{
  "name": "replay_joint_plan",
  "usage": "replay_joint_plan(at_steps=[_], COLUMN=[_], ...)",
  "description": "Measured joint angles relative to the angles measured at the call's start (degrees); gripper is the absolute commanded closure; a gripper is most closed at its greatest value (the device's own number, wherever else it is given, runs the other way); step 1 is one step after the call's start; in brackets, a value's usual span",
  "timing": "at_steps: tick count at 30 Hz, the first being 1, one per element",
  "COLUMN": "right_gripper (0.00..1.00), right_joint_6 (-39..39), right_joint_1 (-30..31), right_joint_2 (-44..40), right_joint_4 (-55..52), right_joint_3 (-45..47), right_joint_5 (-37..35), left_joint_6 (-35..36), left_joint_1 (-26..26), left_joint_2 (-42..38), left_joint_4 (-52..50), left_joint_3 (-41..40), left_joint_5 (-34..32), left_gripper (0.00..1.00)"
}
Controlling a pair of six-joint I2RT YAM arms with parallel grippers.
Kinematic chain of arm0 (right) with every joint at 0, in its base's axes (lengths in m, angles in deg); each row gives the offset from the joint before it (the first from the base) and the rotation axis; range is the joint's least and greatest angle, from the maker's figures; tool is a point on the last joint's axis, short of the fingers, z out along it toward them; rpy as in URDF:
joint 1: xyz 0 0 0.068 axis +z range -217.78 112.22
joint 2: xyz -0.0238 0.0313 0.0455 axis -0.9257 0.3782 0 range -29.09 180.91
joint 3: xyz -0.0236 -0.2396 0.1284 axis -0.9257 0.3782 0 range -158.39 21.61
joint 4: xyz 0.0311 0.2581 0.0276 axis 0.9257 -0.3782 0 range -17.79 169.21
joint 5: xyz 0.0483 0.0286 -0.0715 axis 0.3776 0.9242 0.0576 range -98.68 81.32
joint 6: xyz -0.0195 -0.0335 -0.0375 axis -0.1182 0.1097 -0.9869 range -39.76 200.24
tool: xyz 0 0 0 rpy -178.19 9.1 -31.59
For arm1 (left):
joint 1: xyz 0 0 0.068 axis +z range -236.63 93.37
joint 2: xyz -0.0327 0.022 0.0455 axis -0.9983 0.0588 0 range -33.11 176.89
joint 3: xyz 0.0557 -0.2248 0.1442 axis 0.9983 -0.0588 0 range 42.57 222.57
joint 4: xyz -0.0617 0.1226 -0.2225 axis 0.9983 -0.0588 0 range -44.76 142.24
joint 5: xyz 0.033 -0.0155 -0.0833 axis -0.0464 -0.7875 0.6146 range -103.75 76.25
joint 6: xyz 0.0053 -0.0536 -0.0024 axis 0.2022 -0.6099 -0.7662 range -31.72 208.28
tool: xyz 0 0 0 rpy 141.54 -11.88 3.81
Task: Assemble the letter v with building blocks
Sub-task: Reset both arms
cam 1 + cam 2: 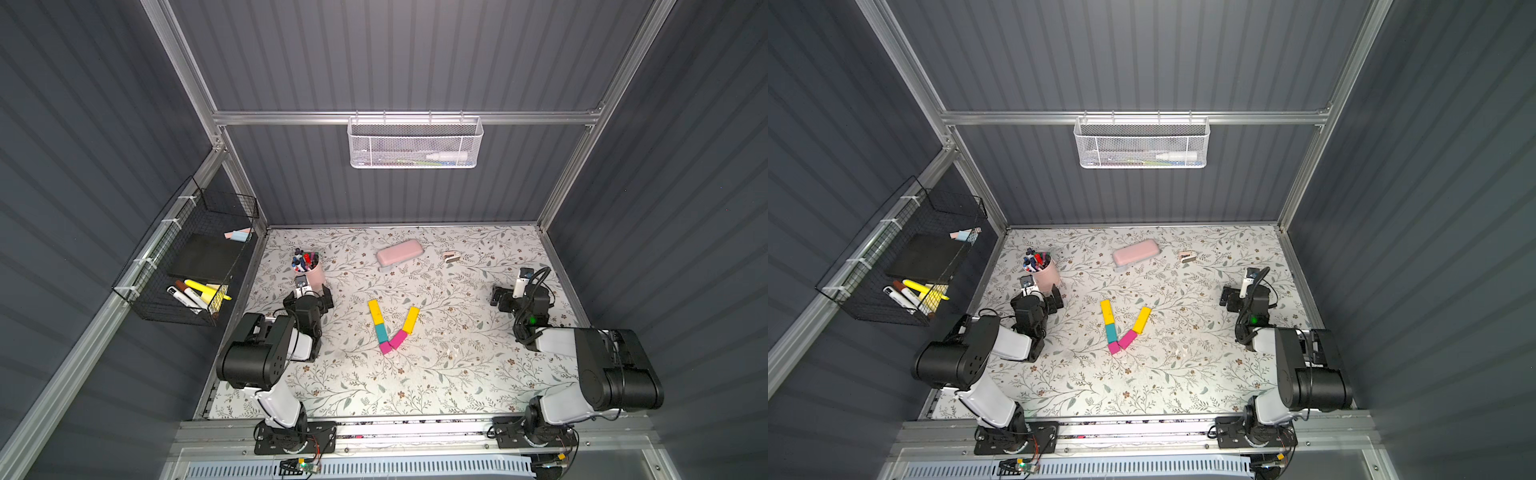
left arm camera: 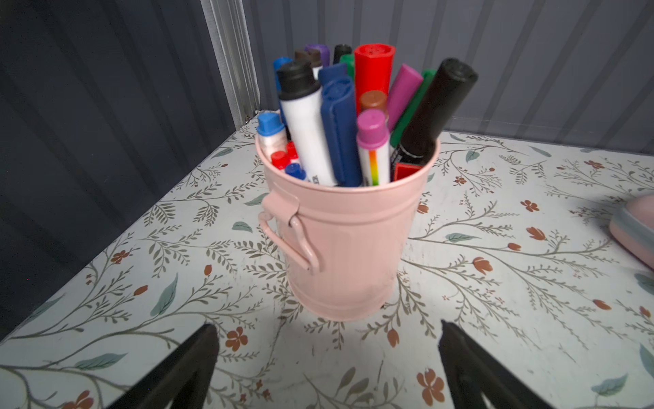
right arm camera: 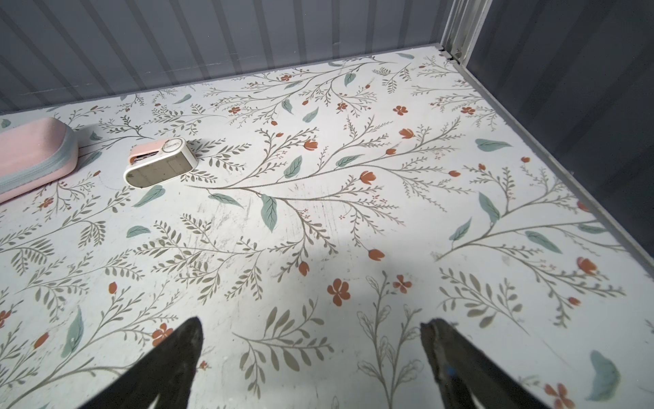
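Markers (image 2: 354,117) crammed into a pink bucket (image 2: 346,248) sit right in front of the left gripper (image 2: 327,327). Its jaws are spread wide with nothing between them, and the bucket is just past the tips, not touched. Off to that gripper's right and well apart from it, the letter v (image 1: 1126,339) lies flat on the floral table (image 1: 457,374), roughly midway between both grippers. The building blocks (image 1: 381,332) run end to end: yellow block (image 1: 376,311), teal block (image 1: 381,332), short magenta block (image 1: 385,348) at the tip, then longer magenta block (image 1: 399,338) and second yellow block (image 1: 411,320). Further right, the right gripper (image 3: 311,324) is also spread wide and empty over bare table. A pale pink case (image 3: 32,155) and a small white-and-pink gadget (image 3: 159,163) are out ahead of it, off to its left.
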Motion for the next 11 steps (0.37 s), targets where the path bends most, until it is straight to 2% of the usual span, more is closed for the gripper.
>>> replay_joint_plan(at_steps=[11], right_gripper=[0.01], right_joint_6=[0.0], right_joint_1=[0.0], right_joint_2=[0.0], right_joint_4=[0.0], right_joint_3=[-0.3], right_joint_5=[0.0], left_joint_6=[0.0], left_joint_1=[0.0], left_joint_2=[0.0], left_joint_4=[0.0], left_joint_3=[0.0], left_joint_5=[0.0], left_gripper=[0.01])
